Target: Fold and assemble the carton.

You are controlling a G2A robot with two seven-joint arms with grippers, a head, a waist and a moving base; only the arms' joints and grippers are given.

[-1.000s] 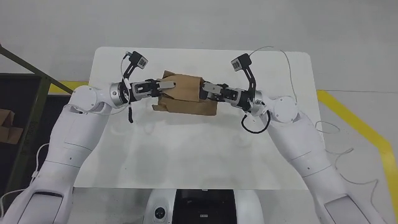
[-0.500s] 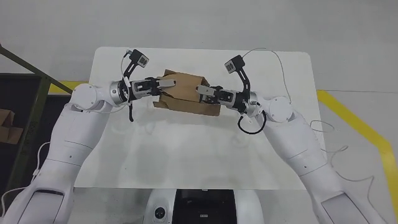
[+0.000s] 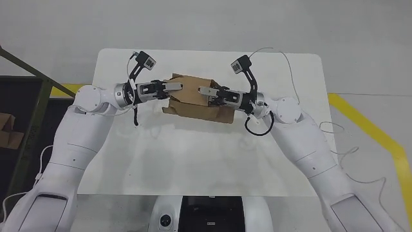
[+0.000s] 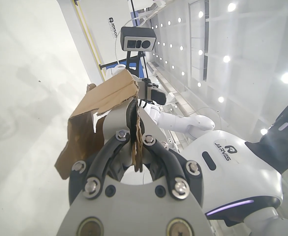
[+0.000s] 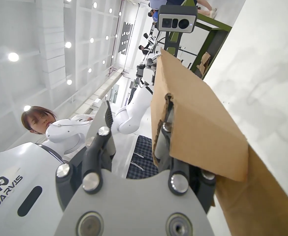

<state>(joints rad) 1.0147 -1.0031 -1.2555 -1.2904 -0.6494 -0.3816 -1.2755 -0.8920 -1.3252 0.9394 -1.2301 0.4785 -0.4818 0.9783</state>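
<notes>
In the air, well above the back half of the white table (image 3: 193, 161), the brown carton (image 3: 193, 105) is held partly folded between the two arms. One finger of the right gripper (image 3: 207, 93) is tucked under a carton panel while the other stands free in the air, so those jaws are released. At the carton's other end the left gripper (image 3: 172, 87) has its jaws clenched on a doubled flap edge. Compared with a second ago, the right gripper has pushed farther in over the carton toward the left one, and the carton's near right corner has swung out toward the right arm.
</notes>
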